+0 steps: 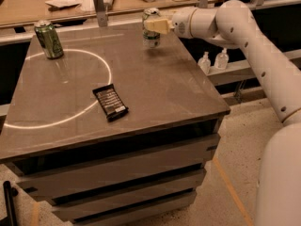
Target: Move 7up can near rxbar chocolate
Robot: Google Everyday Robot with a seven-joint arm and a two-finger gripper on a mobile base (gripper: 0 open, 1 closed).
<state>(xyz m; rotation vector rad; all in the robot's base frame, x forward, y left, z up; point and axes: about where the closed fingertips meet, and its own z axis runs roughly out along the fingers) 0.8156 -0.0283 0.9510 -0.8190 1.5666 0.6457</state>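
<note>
The 7up can [151, 36], pale with a green band and silver top, is at the far edge of the dark table [178, 93], right of centre. My gripper [155, 25] reaches in from the right and is shut on the can's upper part, holding it upright just above the tabletop with a shadow beneath. The rxbar chocolate [110, 102], a flat black wrapper with white text, lies near the middle of the table. It is well to the front left of the can, on the white circle line.
An all-green can [48, 39] stands at the far left corner of the table. A white circle [101, 60] is marked on the tabletop. A cluttered counter [70, 1] runs behind the table. Two small bottles [212, 61] stand on a shelf to the right.
</note>
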